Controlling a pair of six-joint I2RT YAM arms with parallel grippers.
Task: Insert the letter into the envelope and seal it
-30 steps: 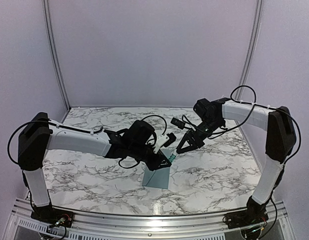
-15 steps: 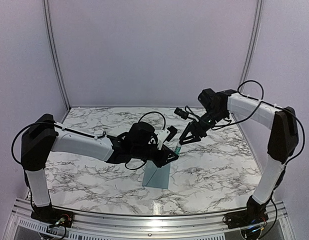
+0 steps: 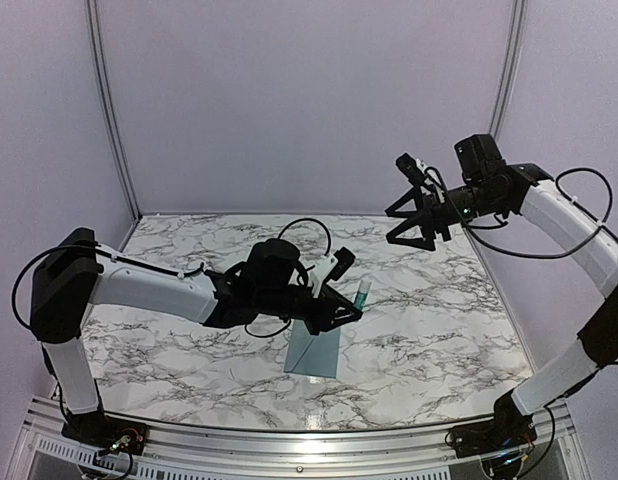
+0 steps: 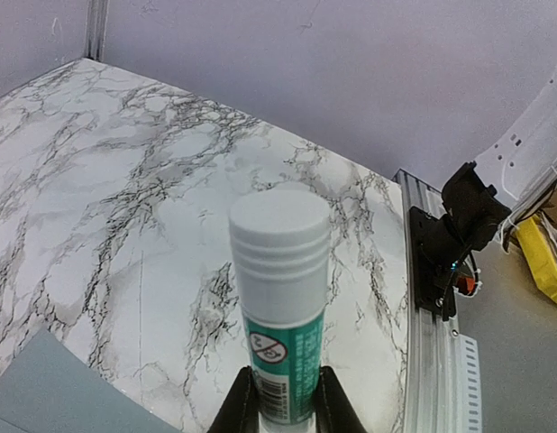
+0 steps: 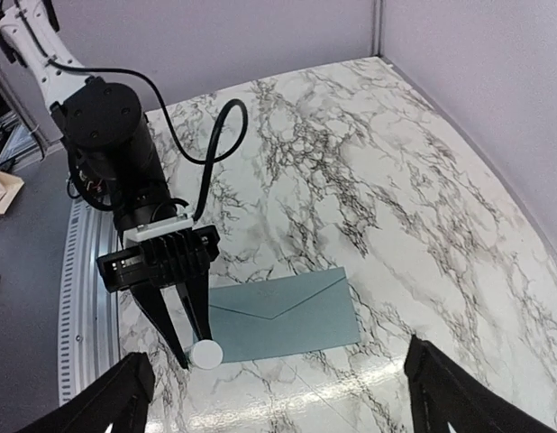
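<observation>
The grey-blue envelope (image 3: 314, 352) lies flat on the marble table, its flap folded down (image 5: 278, 316). My left gripper (image 3: 354, 308) is shut on a white-and-green glue tube (image 4: 280, 356), which it holds upright just above the envelope's far right corner with the white cap (image 5: 205, 353) on. My right gripper (image 3: 414, 215) hangs high over the table's back right, open and empty, well away from the tube. Its fingers (image 5: 116, 397) frame the envelope from above. The letter is out of view.
A metal rail (image 4: 432, 361) runs along the table's near edge, with the right arm's base (image 4: 459, 225) on it. Pale walls close in the back and sides. Bare marble (image 3: 429, 330) stretches right of the envelope.
My right gripper opened, came off the glue tube and rose up and to the right. The left gripper kept its hold on the tube and shifted slightly.
</observation>
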